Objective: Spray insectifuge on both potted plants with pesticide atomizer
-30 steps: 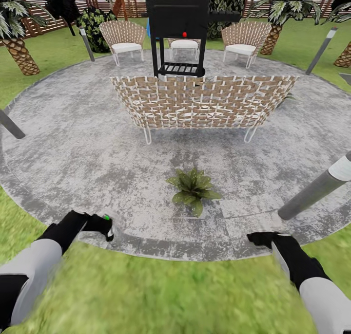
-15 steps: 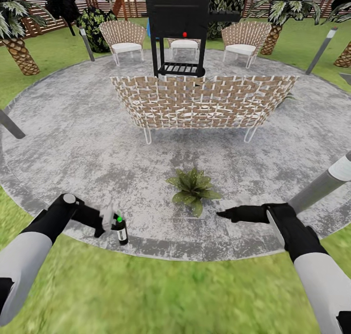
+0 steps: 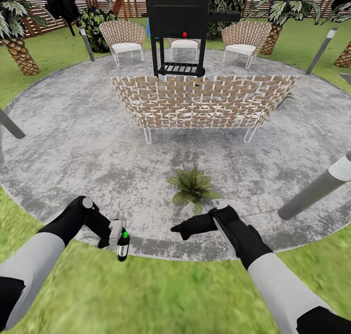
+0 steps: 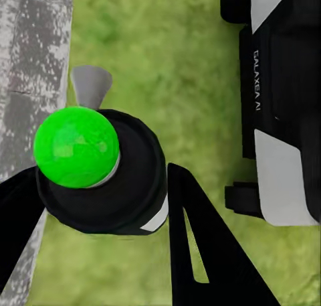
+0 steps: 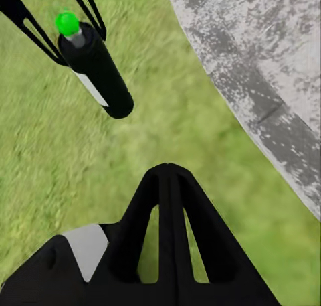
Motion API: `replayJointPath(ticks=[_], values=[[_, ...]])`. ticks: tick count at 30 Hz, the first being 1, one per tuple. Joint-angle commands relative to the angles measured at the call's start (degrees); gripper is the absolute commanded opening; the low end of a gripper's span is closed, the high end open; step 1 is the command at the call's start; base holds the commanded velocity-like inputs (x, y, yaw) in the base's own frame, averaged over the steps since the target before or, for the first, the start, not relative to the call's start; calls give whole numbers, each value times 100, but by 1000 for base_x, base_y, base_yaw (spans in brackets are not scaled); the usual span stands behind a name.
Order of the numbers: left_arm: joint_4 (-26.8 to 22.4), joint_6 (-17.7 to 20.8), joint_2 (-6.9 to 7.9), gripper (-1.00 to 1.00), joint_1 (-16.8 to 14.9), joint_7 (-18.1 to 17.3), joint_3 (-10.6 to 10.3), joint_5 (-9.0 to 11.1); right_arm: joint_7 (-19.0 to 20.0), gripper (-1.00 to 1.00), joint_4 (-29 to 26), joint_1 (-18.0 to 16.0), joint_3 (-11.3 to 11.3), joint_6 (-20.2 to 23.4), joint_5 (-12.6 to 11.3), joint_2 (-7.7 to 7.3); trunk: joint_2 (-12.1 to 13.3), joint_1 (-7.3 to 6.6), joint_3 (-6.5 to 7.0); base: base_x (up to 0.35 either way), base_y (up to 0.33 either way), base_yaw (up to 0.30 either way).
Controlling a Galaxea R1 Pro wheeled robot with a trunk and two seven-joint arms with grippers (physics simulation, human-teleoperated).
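left gripper [image 3: 116, 232] clasping pesticide atomizer [image 3: 123, 246] — arm bent inward

The potted plant [image 3: 194, 190] sits on the patio [image 3: 73, 144] before the bench [image 3: 202, 102]; atomizer [image 3: 123, 245] at its left.

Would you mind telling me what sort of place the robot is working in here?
It looks like a simulated garden: green lawn around a round grey patio, with woven chairs, a black grill, palm trees and a slatted wooden fence behind.
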Motion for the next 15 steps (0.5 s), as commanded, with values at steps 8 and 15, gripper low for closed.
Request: replayJointPath(ticks=[8, 15], values=[[-13, -28, -523, -100, -2, -21, -429, -14, 673, -100, -328, -3, 22, 29, 36, 25, -2, 0, -4, 0, 0, 0], [-32, -27, -793, -100, -2, -26, -449, -17, 693, -100, -360, -3, 38, 29, 42, 15, -2, 0, -4, 0, 0, 0]])
